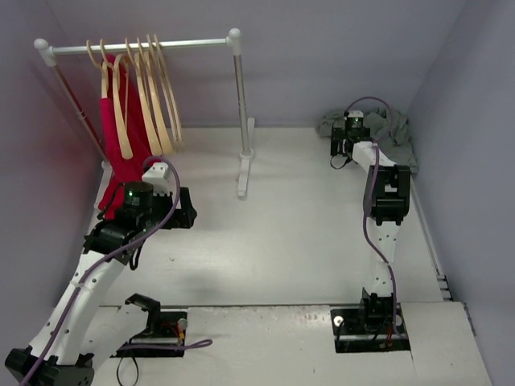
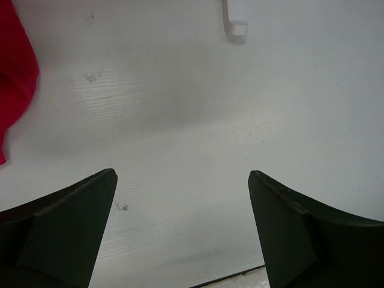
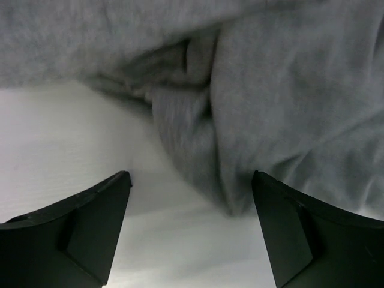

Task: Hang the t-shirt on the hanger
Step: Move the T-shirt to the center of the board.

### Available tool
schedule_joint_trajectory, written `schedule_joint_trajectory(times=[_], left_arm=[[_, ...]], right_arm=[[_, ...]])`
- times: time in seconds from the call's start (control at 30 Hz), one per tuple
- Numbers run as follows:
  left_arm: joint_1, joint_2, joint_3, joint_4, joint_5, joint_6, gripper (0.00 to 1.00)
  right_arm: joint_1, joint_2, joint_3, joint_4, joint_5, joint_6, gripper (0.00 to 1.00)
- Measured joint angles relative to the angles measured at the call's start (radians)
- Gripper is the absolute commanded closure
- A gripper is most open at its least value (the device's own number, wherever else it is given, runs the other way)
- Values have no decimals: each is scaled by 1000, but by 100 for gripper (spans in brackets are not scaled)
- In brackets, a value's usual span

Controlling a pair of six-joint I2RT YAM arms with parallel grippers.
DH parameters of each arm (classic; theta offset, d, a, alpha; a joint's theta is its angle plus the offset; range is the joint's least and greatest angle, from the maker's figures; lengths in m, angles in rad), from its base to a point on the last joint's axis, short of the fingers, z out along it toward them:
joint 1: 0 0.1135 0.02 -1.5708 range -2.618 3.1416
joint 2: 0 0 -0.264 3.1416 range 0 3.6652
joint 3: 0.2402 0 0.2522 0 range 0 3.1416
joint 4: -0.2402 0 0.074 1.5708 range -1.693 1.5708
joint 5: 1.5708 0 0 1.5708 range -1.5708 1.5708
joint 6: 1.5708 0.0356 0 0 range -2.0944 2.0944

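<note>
The grey t-shirt (image 1: 396,133) lies crumpled at the table's back right corner. In the right wrist view its folds (image 3: 276,90) fill the upper frame. My right gripper (image 1: 352,130) is open just above the shirt's near edge, and a fold hangs down between its fingers (image 3: 191,180) without being held. Several pale wooden hangers (image 1: 149,96) hang on the white rail at the back left. My left gripper (image 1: 185,207) is open and empty over bare table (image 2: 183,180), in front of the rack.
A bright red garment (image 1: 125,157) hangs on the rack among the hangers, and its edge shows in the left wrist view (image 2: 15,72). The white rack's right post and foot (image 1: 243,173) stand mid-table; the foot's tip (image 2: 235,29) also shows there. Walls close in on the left, back and right.
</note>
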Motion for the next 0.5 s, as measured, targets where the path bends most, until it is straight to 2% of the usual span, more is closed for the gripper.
schedule_joint_trajectory(times=[0.07, 0.27, 0.3, 0.33, 0.37, 0.4, 0.5], left_arm=[[0, 12, 0, -5, 0, 0, 13], [0, 20, 0, -7, 1, 0, 13], [0, 20, 0, -7, 1, 0, 13], [0, 21, 0, -8, 4, 0, 13], [0, 21, 0, -10, 7, 0, 13], [0, 21, 0, -10, 10, 0, 13], [0, 20, 0, -11, 15, 1, 13]], right_arm=[[-10, 30, 29, 17, -20, -3, 27], [-45, 74, 84, 34, -56, -21, 65], [-49, 75, 87, 32, -59, -26, 72], [-55, 78, 90, 31, -63, -28, 85], [-58, 82, 94, 31, -66, -28, 94], [-62, 83, 96, 29, -68, -30, 98], [-69, 81, 96, 22, -81, -41, 100]])
